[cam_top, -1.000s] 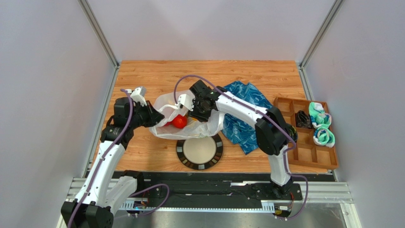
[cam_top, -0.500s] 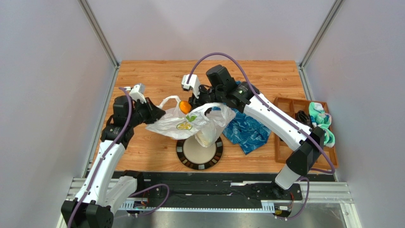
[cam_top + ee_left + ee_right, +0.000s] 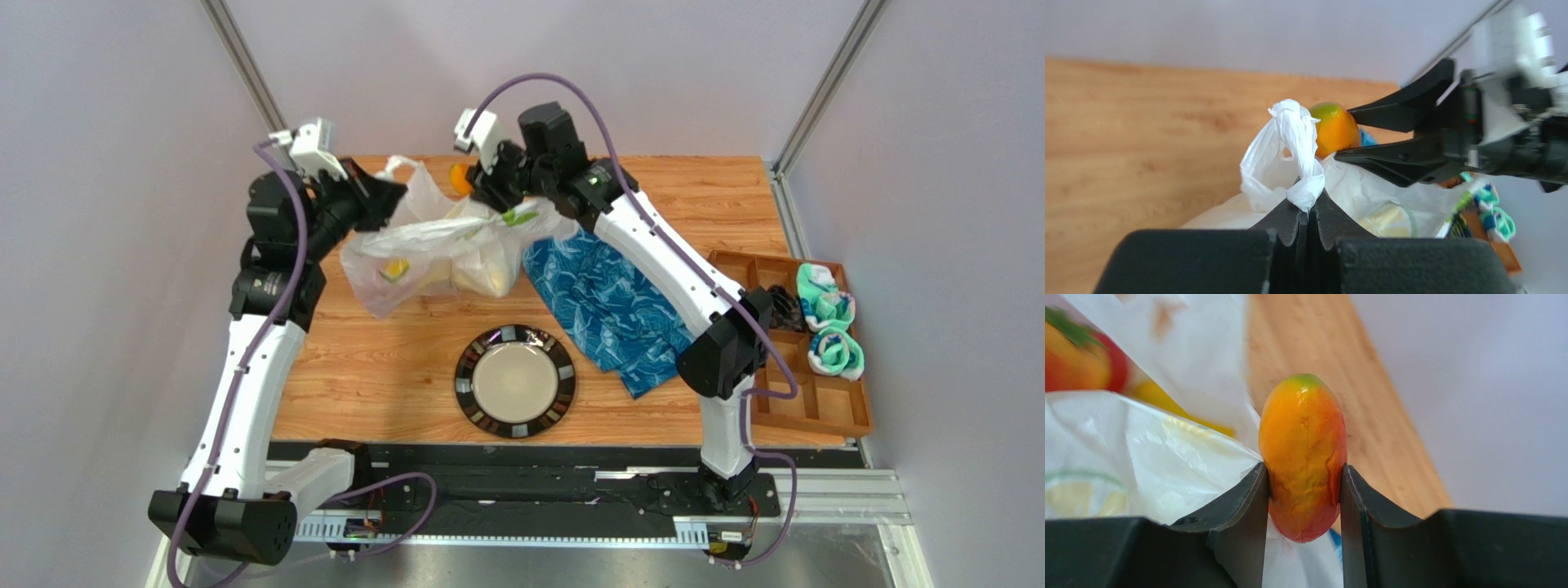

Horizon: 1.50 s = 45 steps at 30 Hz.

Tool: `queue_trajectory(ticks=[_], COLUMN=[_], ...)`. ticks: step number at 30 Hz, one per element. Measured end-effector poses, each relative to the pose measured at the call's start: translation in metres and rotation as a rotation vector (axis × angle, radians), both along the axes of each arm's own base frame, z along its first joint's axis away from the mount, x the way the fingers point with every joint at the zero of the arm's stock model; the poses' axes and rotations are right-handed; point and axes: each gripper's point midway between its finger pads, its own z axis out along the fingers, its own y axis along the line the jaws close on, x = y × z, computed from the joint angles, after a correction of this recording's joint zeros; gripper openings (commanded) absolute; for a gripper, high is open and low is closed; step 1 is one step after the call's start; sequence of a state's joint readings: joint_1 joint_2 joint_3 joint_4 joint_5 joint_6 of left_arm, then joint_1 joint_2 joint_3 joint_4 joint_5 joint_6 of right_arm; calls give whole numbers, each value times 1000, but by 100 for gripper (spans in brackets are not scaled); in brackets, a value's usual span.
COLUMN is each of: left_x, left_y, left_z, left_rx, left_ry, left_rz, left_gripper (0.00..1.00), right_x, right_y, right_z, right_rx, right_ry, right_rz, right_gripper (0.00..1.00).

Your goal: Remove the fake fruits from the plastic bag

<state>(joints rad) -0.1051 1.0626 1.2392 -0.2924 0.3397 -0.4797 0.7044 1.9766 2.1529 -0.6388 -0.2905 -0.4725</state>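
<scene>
Looking down from above, we saw the plastic bag (image 3: 429, 251) held up between both arms, beyond the plate (image 3: 464, 380). At the left wrist, the left gripper (image 3: 1308, 214) was clamped on the bag's handle (image 3: 1296, 147). At the right wrist, the right gripper (image 3: 1303, 478) pinched the mango-shaped fruit (image 3: 1303, 453) at the bag's rim.

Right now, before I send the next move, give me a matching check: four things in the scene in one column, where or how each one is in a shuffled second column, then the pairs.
Things:
1. mango-shaped fruit
2. plastic bag handle
3. plate
4. blue cloth

States:
A. lying on the table beneath the right arm
B. pinched in the left pincer
C. on the table, nearest the arm bases
D. clamped in the right pincer

Pairs: 1-D, 2-B, 3-C, 4-A
</scene>
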Motion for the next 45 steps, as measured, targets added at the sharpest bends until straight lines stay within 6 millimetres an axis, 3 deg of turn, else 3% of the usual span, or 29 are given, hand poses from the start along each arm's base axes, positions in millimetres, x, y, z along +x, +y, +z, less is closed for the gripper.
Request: queue_trajectory(ticks=[1,2,5,8,11,14,16,17,18,20,21,24,30,40,45], left_x=[2,2,-7,-21,-27,-30,-38,-45,-52,-61,-61,-58,-55,-53,-54], left_y=[2,4,6,6,6,4,3,3,3,4,3,2,1,-1,-1], left_z=[13,38,72,59,-15,-107,-177,-202,-220,-237,-236,-226,-216,-212,-208], left_rx=[0,0,-1,4,15,14,9,7,8,7,5,-6,-23,-39,-42], left_ry=[-31,-92,-187,-183,-33,175,356,428,486,546,542,501,463,447,435], left_rz=[7,13,13,8,0,-8,-9,-7,-4,-2,-4,-8,-7,-13,-14], left_gripper=[0,0,0,0,0,0,0,0,0,0,0,0,0,0,0], right_x=[12,24,42,24,-13,-56,-80,-89,-93,-93,-91,-87,-87,-81,-81], right_y=[-4,-9,-27,-39,-42,-39,-41,-43,-46,-53,-55,-59,-61,-27,-22], right_z=[9,19,34,9,-47,-131,-181,-203,-218,-232,-233,-233,-227,-198,-193], right_rx=[14,27,53,24,-65,-185,-266,-304,-332,-364,-367,-370,-371,-286,-282], right_ry=[-31,-62,-125,-117,-64,21,94,127,148,154,154,149,183,265,300], right_rz=[-23,-51,-104,-96,-40,41,80,91,90,77,71,59,30,77,81], right_gripper=[10,10,10,10,11,13,17,22,32,45,54,66,69,68,66])
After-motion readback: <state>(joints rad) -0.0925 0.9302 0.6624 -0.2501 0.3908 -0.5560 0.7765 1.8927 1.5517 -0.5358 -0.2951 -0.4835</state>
